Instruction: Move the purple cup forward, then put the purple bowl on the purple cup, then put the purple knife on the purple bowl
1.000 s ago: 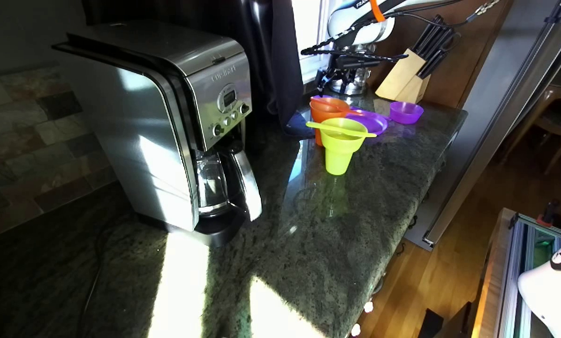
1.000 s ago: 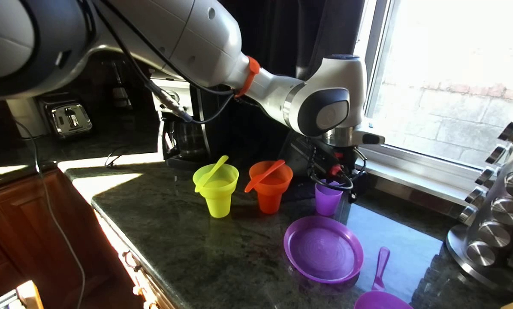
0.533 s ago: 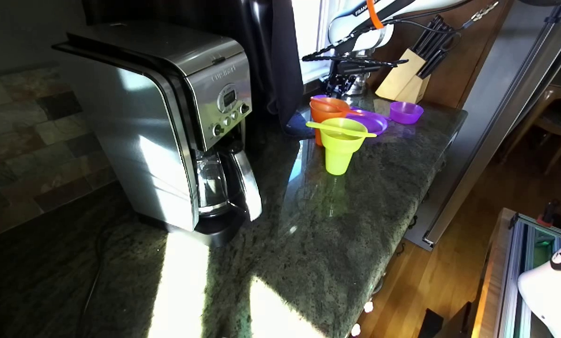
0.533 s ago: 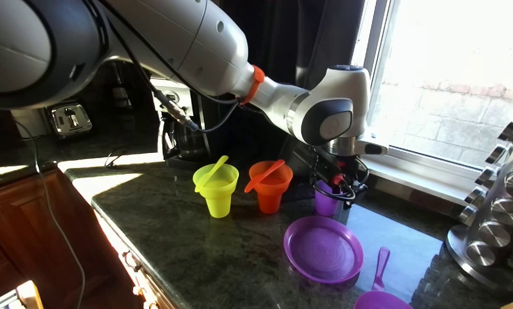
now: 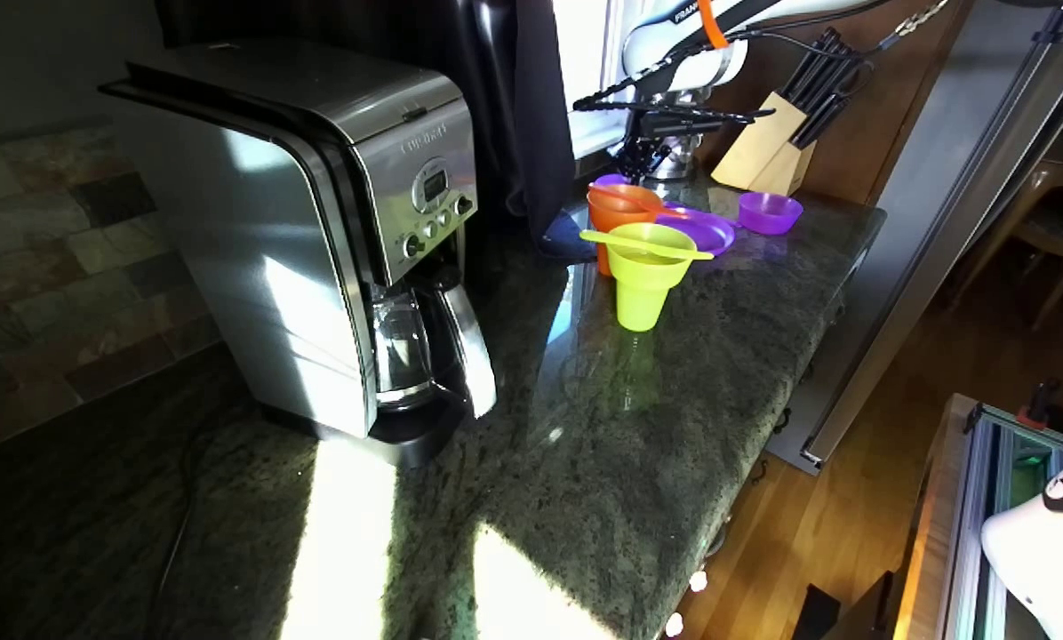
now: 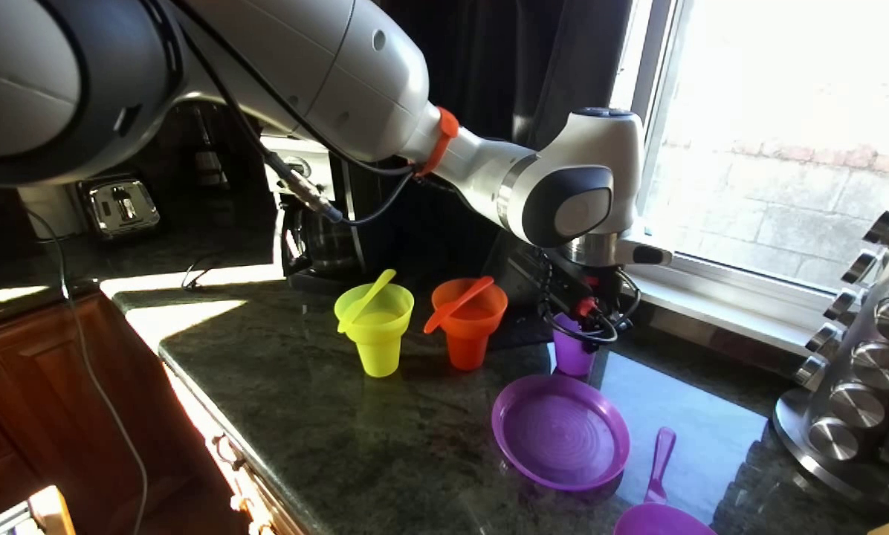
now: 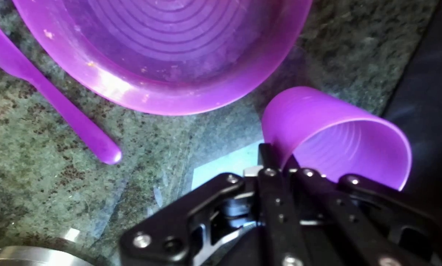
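My gripper [image 7: 279,153] is shut on the wall of the purple cup [image 7: 317,111], one finger inside the rim and the other outside. In an exterior view the cup [image 6: 572,355] stands near the window, its upper part hidden behind the gripper [image 6: 595,338] and cables. Only a bit of its rim shows past the orange cup in an exterior view. Whether the cup is lifted I cannot tell. The purple knife [image 7: 65,103] lies on the counter, its handle also visible as the knife [image 6: 661,457]. At the counter's far end sits the purple bowl [image 5: 770,215], partly cut off as the bowl [image 6: 661,521].
A purple plate [image 6: 561,435] lies close to the cup. An orange cup [image 6: 467,349] and a yellow-green cup [image 6: 379,353] each carry a bowl and knife. A spice rack [image 6: 857,371], a coffee maker [image 5: 300,231] and a knife block [image 5: 763,142] stand around.
The arm has come down towards the cup and the gripper has shut on its wall. The cup has shifted slightly towards the spice rack.
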{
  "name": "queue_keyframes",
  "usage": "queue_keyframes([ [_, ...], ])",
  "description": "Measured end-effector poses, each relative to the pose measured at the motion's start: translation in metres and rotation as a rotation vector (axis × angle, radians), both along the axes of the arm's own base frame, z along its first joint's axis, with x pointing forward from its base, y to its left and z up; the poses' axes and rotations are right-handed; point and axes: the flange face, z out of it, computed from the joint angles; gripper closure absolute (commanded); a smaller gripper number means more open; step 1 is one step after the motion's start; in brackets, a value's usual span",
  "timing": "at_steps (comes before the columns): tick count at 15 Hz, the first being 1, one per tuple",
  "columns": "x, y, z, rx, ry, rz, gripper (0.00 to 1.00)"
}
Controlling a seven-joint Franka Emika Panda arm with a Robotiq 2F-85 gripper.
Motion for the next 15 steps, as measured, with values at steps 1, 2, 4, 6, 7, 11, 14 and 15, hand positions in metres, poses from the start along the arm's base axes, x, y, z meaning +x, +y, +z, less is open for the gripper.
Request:
queue_keyframes([
  [1,-0.001,-0.001,0.001,0.002,-0.002,0.001,0.99],
  [2,-0.002,-0.003,0.003,0.004,-0.004,0.004,0.99],
  [4,-0.007,-0.008,0.008,0.013,-0.009,0.012,0.99],
  [6,-0.018,-0.013,0.015,0.028,-0.013,0.056,0.99],
  [7,-0.025,-0.015,0.019,0.038,-0.016,0.098,0.99],
  [11,-0.072,-0.032,0.036,0.058,-0.019,0.3,0.99],
  [14,-0.115,-0.044,0.042,0.059,0.003,0.43,0.99],
  [15,-0.129,-0.046,0.043,0.066,0.014,0.47,0.99],
])
